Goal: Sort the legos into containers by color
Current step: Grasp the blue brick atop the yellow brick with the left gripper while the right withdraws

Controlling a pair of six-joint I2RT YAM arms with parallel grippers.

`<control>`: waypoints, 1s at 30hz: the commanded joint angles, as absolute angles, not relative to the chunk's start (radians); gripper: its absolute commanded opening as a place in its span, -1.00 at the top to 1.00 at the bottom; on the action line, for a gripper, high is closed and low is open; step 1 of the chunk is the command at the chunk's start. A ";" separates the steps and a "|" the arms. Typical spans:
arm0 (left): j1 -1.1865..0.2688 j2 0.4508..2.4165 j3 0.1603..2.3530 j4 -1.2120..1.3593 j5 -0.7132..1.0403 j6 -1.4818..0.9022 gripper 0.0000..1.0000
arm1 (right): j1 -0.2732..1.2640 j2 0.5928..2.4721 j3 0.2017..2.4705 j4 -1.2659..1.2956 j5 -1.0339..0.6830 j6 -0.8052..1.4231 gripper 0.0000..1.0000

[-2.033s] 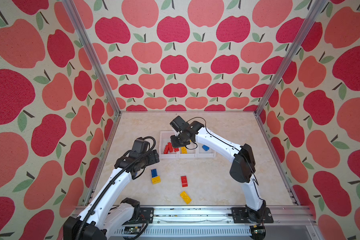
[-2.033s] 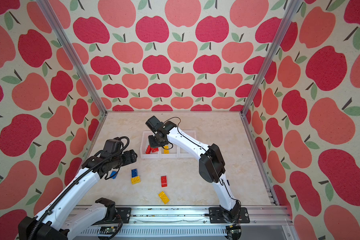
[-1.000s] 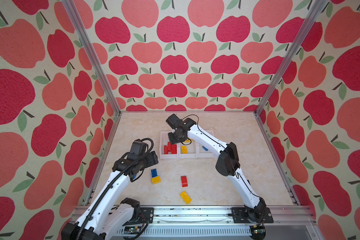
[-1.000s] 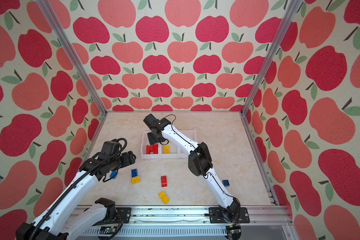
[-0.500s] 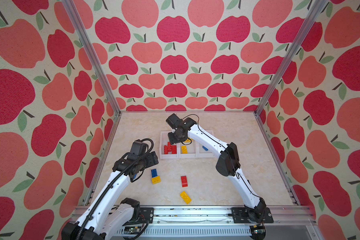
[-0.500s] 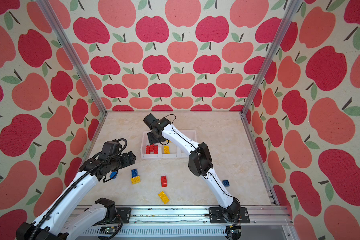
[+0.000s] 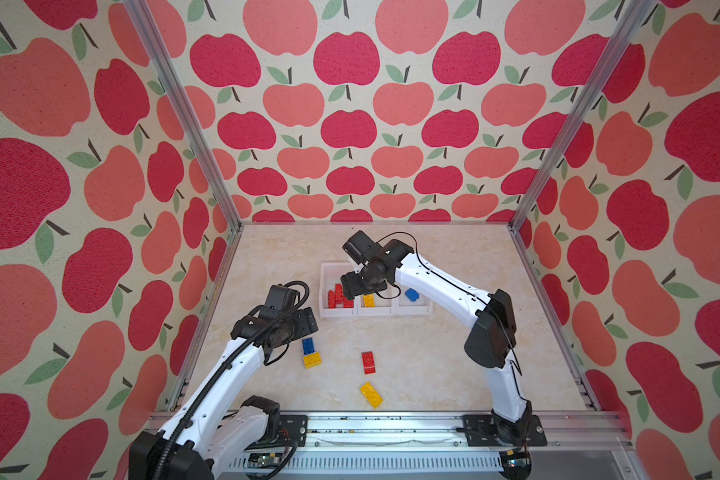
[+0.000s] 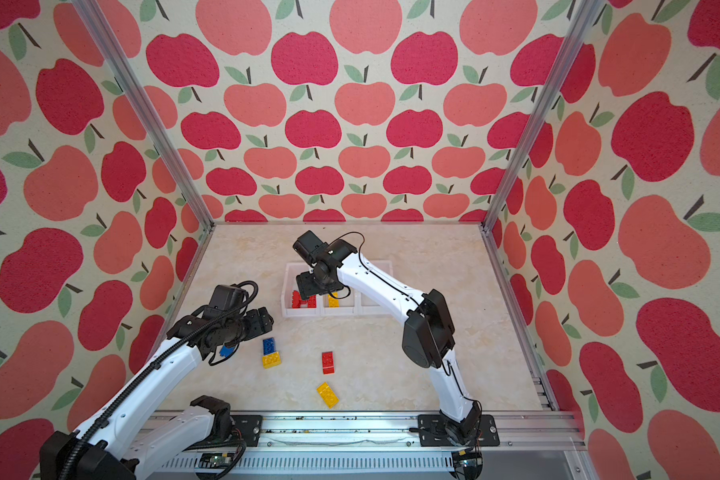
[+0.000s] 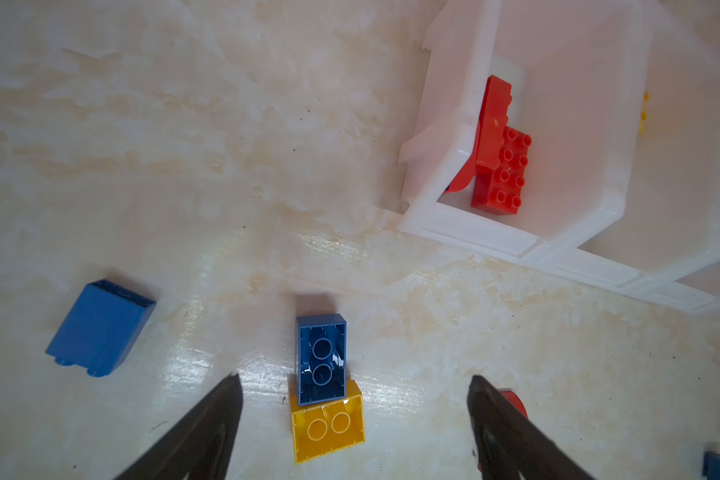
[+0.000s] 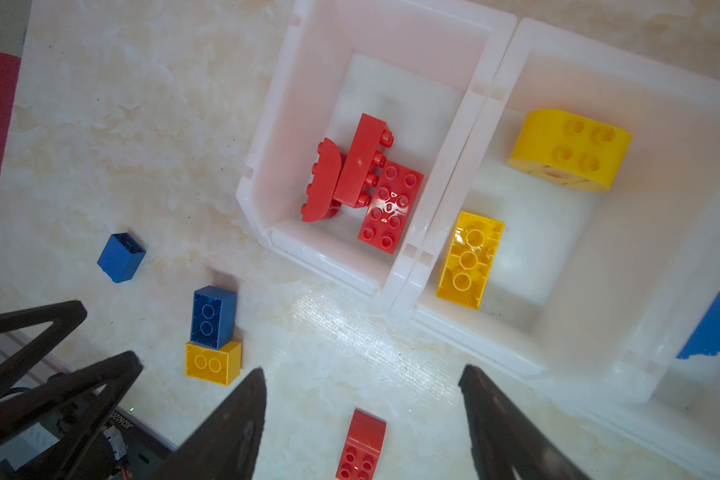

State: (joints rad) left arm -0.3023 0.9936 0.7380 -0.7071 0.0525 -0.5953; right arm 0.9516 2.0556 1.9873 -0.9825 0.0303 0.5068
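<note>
Over white plastic containers (image 7: 375, 312), mid-worktop (image 7: 433, 365): right gripper (image 10: 362, 370) jaws now spread, empty; narrower a second ago. Three glossy studded red bricks (image 10: 362, 174) heaped in left-end bin. Left gripper (image 9: 353, 377) jaws released, empty, over upturned blue brick (image 9: 321, 357) touching yellow brick (image 9: 329, 424), toward worktop's left edge.

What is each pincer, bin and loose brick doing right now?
Left pincer, open, empty.
Right pincer, open, empty.
Left bin, three red bricks inside.
Middle bin, two yellow bricks inside.
Right bin, one blue piece inside.
Small yellow brick, upside down.
Blue brick, upside down, touching it.
Square blue brick, on its side.
Red brick, loose, studs up.
Long yellow brick, loose.
</note>
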 commanded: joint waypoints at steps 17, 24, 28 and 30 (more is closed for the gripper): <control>-0.367 1.264 0.722 -0.685 0.036 -0.632 -0.58 | 0.935 1.745 1.496 -0.819 0.024 0.626 -0.77; -0.371 1.345 0.723 -0.651 0.032 -0.625 -0.42 | 0.930 1.720 1.456 -0.800 0.026 0.642 -0.80; -0.375 1.388 0.727 -0.644 0.025 -0.620 -0.33 | 0.925 1.717 1.446 -0.797 0.023 0.646 -0.80; -0.377 1.400 0.727 -0.640 0.021 -0.615 -0.26 | 0.922 1.714 1.438 -0.794 0.021 0.650 -0.80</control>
State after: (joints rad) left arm -0.3714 1.3842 0.7319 -0.6479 0.0483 -0.6132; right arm 0.9329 1.7519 1.4548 -0.7998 0.0246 0.6281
